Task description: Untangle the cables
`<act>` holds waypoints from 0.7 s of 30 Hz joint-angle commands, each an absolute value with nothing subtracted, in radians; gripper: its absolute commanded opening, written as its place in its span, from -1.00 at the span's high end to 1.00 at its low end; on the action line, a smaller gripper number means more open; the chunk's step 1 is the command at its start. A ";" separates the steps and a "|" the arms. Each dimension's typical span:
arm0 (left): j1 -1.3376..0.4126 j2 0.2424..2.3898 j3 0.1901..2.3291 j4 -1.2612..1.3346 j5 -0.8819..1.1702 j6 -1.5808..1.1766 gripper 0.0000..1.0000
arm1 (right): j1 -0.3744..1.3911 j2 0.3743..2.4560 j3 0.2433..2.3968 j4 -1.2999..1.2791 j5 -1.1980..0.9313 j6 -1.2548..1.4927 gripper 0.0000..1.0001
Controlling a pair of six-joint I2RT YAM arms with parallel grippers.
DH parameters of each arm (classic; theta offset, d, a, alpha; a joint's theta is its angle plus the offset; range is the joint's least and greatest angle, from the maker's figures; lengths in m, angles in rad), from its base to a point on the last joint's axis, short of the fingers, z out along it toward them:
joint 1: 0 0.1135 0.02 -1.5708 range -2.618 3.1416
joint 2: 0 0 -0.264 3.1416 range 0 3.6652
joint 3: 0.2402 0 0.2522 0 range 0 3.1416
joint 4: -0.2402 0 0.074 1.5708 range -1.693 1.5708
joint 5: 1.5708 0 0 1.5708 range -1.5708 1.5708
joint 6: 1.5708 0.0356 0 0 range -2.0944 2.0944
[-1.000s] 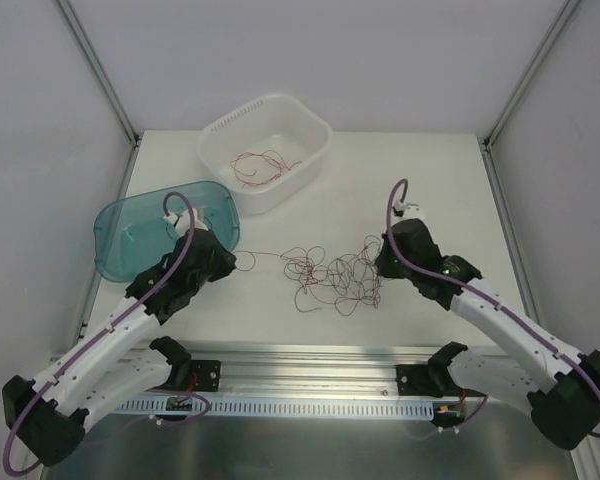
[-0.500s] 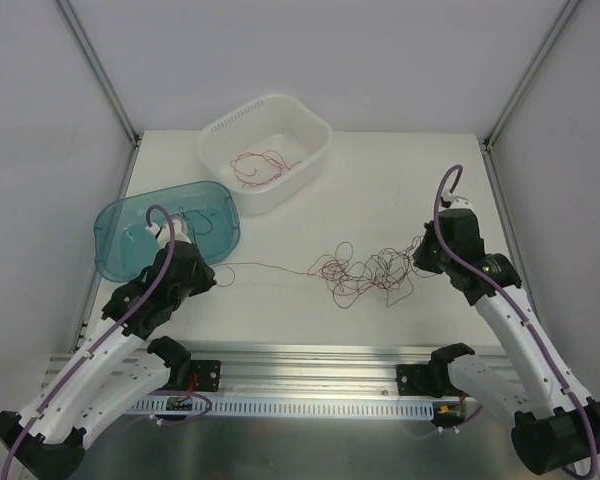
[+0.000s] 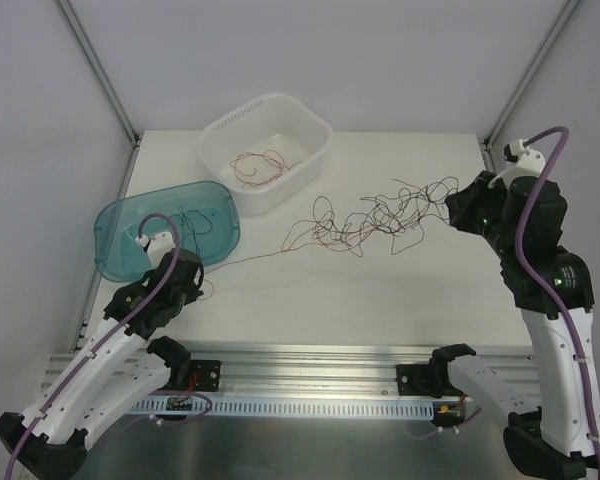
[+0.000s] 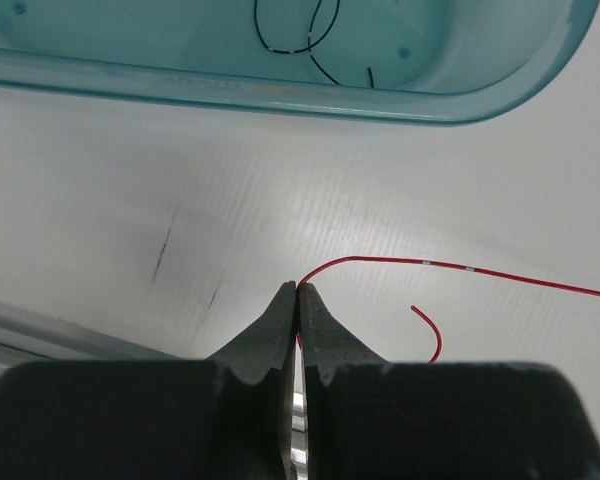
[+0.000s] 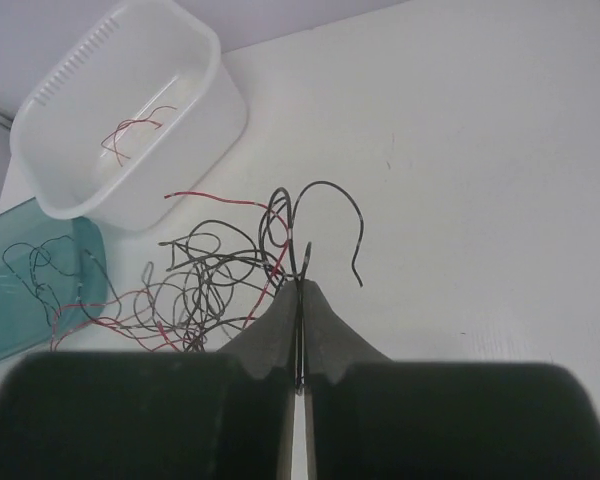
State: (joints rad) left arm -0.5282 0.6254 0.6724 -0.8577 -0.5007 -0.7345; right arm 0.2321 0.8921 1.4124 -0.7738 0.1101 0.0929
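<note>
The white tub [image 3: 223,124] holds a small curl of red wire [image 3: 260,165]. Just in front and to the left of it, the teal tub [image 3: 110,240] holds a few black wires [image 3: 195,215]. The cables [image 3: 375,215], a loose red-and-black tangle, spread over the worktop [image 3: 400,290] right of the white tub. The left end effector [image 4: 297,292], in front of the white tub beside the teal one, is pinched shut on one red strand [image 4: 460,270]. The right end effector [image 5: 300,283], far right of the white tub, is clamped on the cables at their edge.
</note>
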 commanded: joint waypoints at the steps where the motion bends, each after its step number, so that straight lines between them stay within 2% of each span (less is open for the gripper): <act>1: -0.515 0.604 0.715 -0.923 -0.584 -0.762 1.00 | 0.224 0.926 1.372 -0.795 0.022 0.089 0.88; 6: -0.517 0.598 0.689 -0.845 -0.392 -0.739 1.00 | 0.227 0.959 1.099 -0.720 -0.126 0.156 0.81; 8: -0.515 0.610 0.670 -0.781 -0.289 -0.730 1.00 | 0.232 0.960 0.959 -0.677 -0.106 0.185 0.57; 9: -0.517 0.627 0.646 -0.758 -0.181 -0.732 1.00 | 0.233 0.966 0.925 -0.661 -0.097 0.190 0.39; 10: -0.517 0.637 0.631 -0.733 -0.111 -0.739 1.00 | 0.235 0.976 0.895 -0.663 -0.086 0.192 0.08; 11: -0.522 0.649 0.617 -0.677 -0.050 -0.744 0.99 | 0.238 0.982 0.864 -0.670 -0.068 0.186 -0.03; 12: -0.528 0.660 0.586 -0.651 0.066 -0.750 0.85 | 0.248 0.986 0.856 -0.679 -0.055 0.180 -0.11; 13: -0.538 0.679 0.577 -0.625 0.107 -0.759 0.69 | 0.261 0.982 0.854 -0.696 -0.042 0.173 -0.21; 15: -0.601 0.704 0.577 -0.581 0.164 -0.764 0.34 | 0.306 0.963 0.864 -0.712 -0.006 0.160 -0.28; 16: -0.624 0.713 0.587 -0.575 0.170 -0.756 -0.12 | 0.323 0.945 0.868 -0.722 0.027 0.156 -0.29; 17: -0.649 0.725 0.603 -0.569 0.179 -0.749 -0.30 | 0.340 0.934 0.874 -0.727 0.038 0.156 -0.29; 19: -0.699 0.764 0.666 -0.561 0.204 -0.721 -0.63 | 0.388 0.908 0.882 -0.726 0.049 0.167 -0.29; 21: -0.716 0.808 0.736 -0.555 0.212 -0.701 -0.75 | 0.438 0.894 0.868 -0.697 0.057 0.192 -0.29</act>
